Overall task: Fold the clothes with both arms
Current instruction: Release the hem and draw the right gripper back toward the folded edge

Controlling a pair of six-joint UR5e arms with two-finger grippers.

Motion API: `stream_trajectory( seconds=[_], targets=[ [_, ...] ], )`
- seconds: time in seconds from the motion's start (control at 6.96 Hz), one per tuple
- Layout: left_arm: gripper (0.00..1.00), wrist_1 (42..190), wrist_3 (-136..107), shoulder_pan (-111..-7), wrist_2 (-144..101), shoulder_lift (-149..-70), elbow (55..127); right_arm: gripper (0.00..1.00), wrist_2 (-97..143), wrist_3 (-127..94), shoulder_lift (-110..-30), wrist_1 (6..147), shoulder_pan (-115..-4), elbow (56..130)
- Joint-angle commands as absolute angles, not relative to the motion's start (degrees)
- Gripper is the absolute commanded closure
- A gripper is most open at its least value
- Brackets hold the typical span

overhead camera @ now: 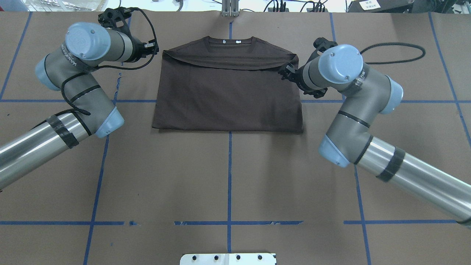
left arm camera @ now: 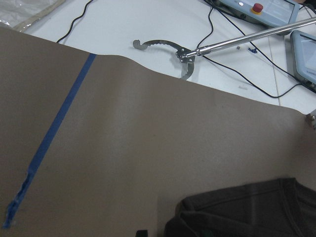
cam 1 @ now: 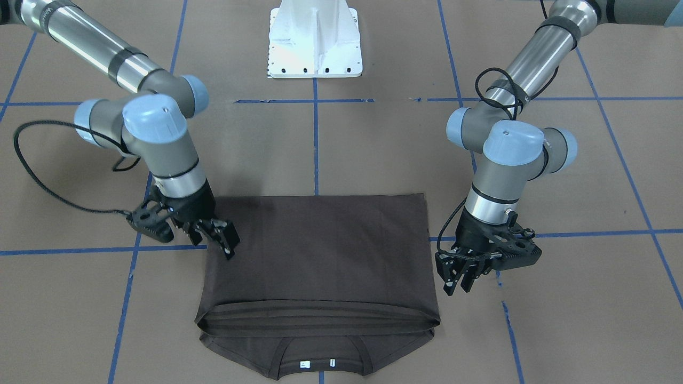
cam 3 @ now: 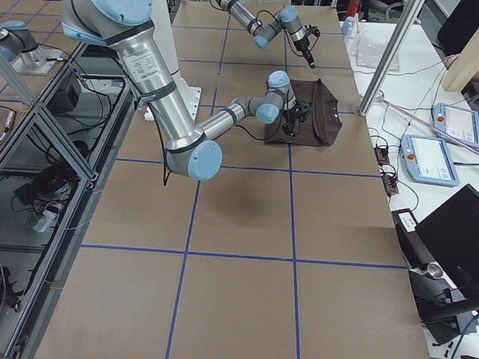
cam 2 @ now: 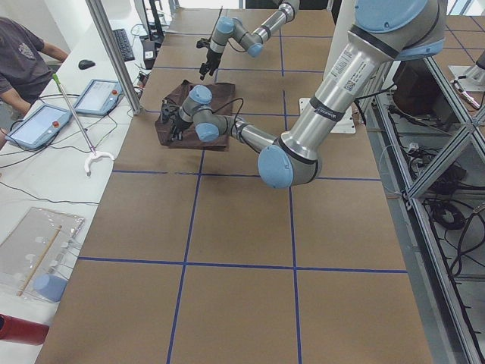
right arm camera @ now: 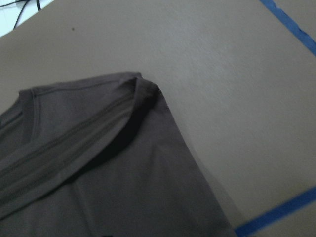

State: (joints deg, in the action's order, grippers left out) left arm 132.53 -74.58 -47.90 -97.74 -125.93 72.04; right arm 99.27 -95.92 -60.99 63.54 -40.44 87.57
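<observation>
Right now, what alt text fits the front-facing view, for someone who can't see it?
A dark T-shirt lies folded on a brown table, collar toward the camera. The right gripper is over one side edge, the left gripper just off the other, neither holding it.

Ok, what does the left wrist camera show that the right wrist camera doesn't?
Only the left wrist view: a metal claw-ended grabber rod and a grey pendant with a red button, both lying beyond the table's edge. Only the right wrist view: a close look at the folded corner of the dark brown T-shirt and its stitched hem band. Both: that T-shirt, the brown table cover and blue tape lines.
</observation>
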Motion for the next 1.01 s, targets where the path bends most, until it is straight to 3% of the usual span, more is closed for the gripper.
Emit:
stream_trajectory(
  seconds=[0.0,0.58,0.86],
  targets=[
    [0.54,133.5,-73.83,-47.9,-98.79,-125.25,72.86,0.08,99.67,-99.83,-66.52,63.54,-37.36,91.68],
    [0.54,133.24,-74.0,-47.9,-98.88,-125.42,73.74,0.27,99.49,-104.5,-66.53,66.17,-35.87,91.23],
    [0.54,132.98,-74.0,-47.99,-98.88,-125.16,74.79,0.28,99.41,-104.59,-66.45,66.18,-34.9,91.49]
  ],
)
